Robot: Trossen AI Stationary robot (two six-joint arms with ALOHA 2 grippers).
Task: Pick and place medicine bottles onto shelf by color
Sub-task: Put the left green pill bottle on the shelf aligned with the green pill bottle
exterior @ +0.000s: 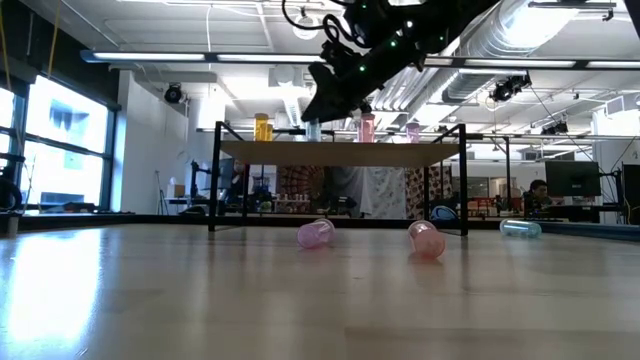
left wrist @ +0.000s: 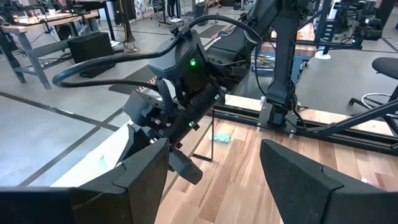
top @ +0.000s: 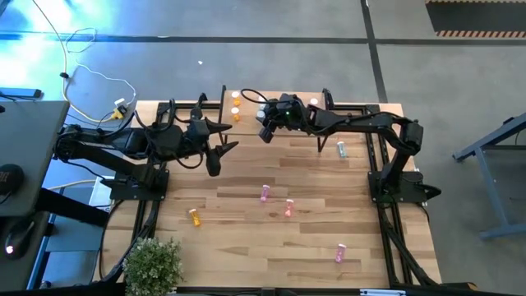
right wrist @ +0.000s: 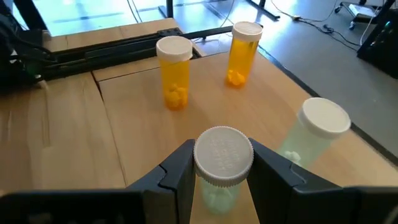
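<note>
The wooden table (top: 246, 247) carries both dark arms and, along its far edge, the shelf (top: 279, 105), a small light-wood board on thin black legs (exterior: 214, 180).

The right arm (top: 370, 123) reaches from the table's right side across to the shelf. The right gripper (right wrist: 222, 163) hangs over the shelf board, its two fingers (right wrist: 177, 171) clamped on a pale green bottle (right wrist: 222, 168) just below the white cap; the bottle stands upright between them. A second pale green bottle (right wrist: 314, 132) stands on the board just beside the held one. Two orange bottles (right wrist: 175, 71), both upright and white-capped, stand farther along the board, near each other but apart.

The left arm (top: 115, 144) lies over the table's left side. The left gripper (left wrist: 214, 174) points toward the right arm, its fingers (left wrist: 146, 171) spread wide with nothing between them.

In the low view, an orange bottle (exterior: 262, 127) and two pinkish bottles (exterior: 366, 127) show on the shelf top, with the right gripper just above the board.

Loose bottles lie on their sides on the tabletop: a pale green one (top: 341, 149) close by the shelf's right front leg, a magenta one (top: 265, 194) and a salmon-red one (top: 288, 208) near the table's middle, an orange one (top: 195, 217) toward the left, and a pink one (top: 339, 253) near the front edge.

A small green plant (top: 152, 265) stands at the table's front left corner.
</note>
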